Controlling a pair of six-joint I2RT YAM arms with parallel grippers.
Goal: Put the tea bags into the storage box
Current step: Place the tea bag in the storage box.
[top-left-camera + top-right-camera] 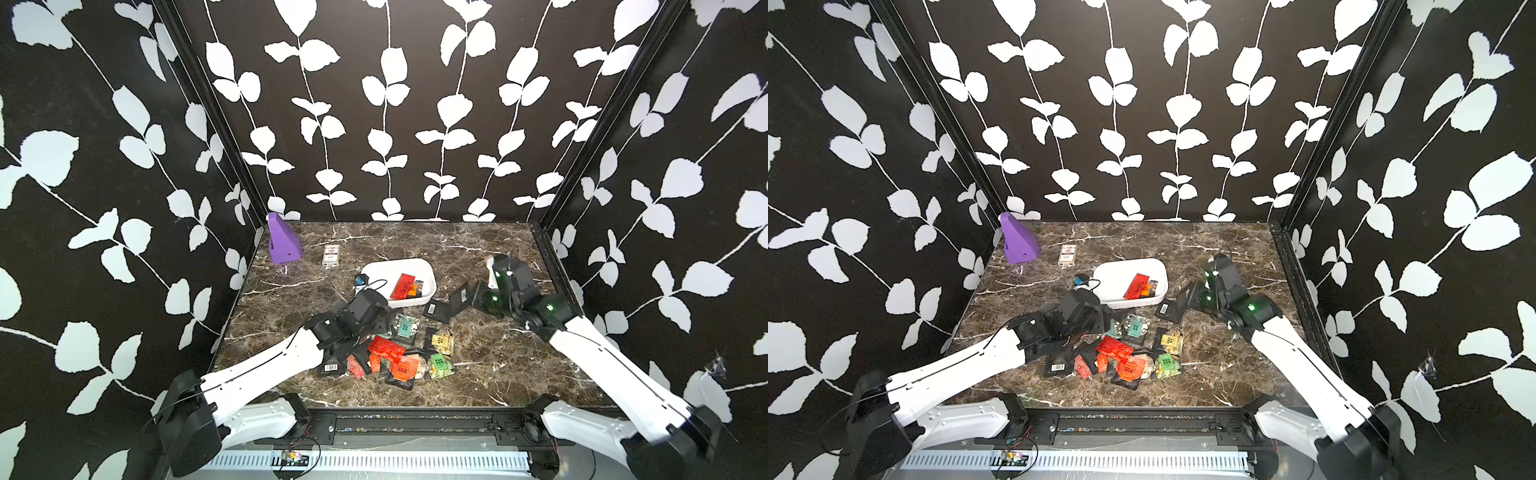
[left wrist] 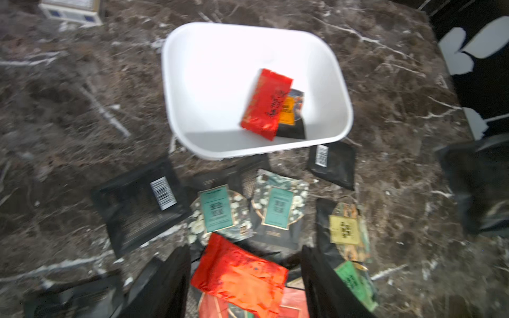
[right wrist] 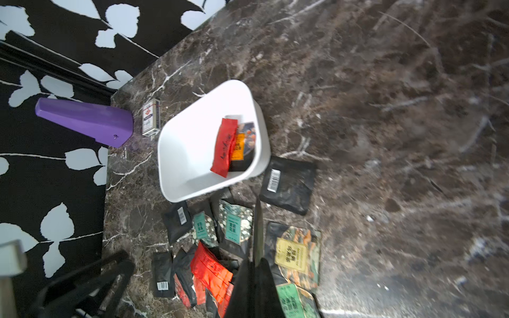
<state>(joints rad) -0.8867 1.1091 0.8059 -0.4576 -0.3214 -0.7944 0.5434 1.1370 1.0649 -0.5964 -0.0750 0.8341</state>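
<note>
Littering veined marble (image 1: pixel 498 353), crinkled square foil tea bags (image 1: pixel 386 347) lie flat.

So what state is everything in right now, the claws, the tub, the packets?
White plastic storage box: upright, holding two sachets.
Red foil sachet: lying inside the box.
Loose foil tea bags: piled on marble table.
Left gripper: open over the pile.
Right gripper: shut on a black foil sachet.
Purple wedge block: upright.

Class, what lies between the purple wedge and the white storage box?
A small white packet with a red mark; both top views show it.
</note>
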